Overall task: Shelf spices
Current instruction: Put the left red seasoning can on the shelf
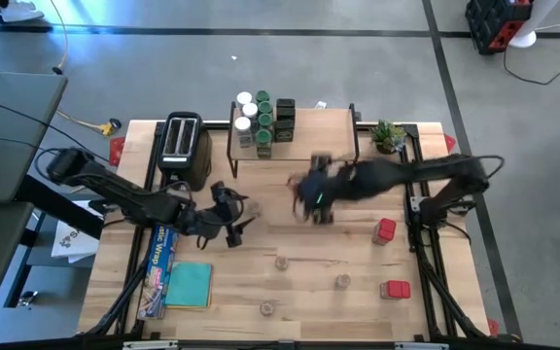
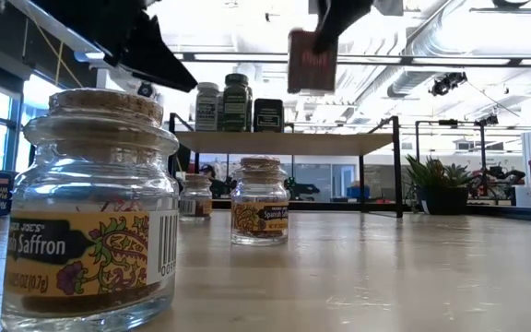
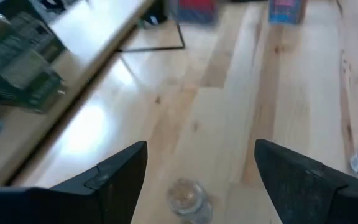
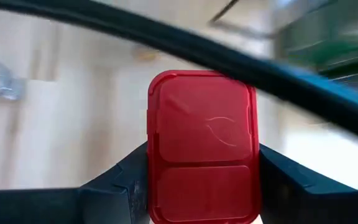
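Note:
My right gripper is shut on a red tin, which it holds in the air in front of the shelf. The shelf is a wooden-topped riser on black legs. Several white-lidded and green-lidded jars and black boxes stand on its left end. My left gripper hangs open and empty over the table near the toaster, above a small cork-topped jar. Two more red tins and three small jars stand on the table. My right gripper pinches the red tin between its two fingers, one finger on each of two opposite sides. The fingers come from above, and the lid faces the wrist camera. The tin hangs below them, lifted clear, higher than the shelf top.
A black toaster stands left of the shelf. A long blue plastic wrap box and a teal cloth lie at the near left. A small plant stands at the far right. Saffron jars stand near the low camera.

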Controlling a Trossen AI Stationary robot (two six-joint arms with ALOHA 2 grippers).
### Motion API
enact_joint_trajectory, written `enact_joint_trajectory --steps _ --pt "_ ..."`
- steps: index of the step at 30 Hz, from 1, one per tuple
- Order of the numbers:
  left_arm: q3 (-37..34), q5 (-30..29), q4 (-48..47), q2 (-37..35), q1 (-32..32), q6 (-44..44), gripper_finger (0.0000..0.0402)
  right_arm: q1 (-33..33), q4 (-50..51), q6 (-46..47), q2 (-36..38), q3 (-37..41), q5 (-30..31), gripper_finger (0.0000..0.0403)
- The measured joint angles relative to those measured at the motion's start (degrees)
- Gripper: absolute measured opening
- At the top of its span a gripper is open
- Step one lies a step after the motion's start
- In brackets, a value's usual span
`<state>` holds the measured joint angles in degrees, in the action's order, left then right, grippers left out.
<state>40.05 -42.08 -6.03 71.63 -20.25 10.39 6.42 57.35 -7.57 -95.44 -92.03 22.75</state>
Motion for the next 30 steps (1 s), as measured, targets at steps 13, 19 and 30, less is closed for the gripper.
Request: enact_joint_trajectory --steps 13,19,30 --pt "0.00 -2.67 0.67 -1.31 1.94 -2.01 0.0294 -41.50 -0.97 -30.31 2.59 -7.38 -29.48 0.0199" --pt "0.00 -2.57 2.78 -1.31 3.50 -2.35 0.0294 -49.35 -7.91 -35.05 -3.83 -7.34 -36.98 0.0199" --pt "0.00 -1.42 3.37 -1.31 3.78 -2.51 0.0294 -50.26 -11.96 -37.19 -10.66 -7.45 -38.78 0.0199"
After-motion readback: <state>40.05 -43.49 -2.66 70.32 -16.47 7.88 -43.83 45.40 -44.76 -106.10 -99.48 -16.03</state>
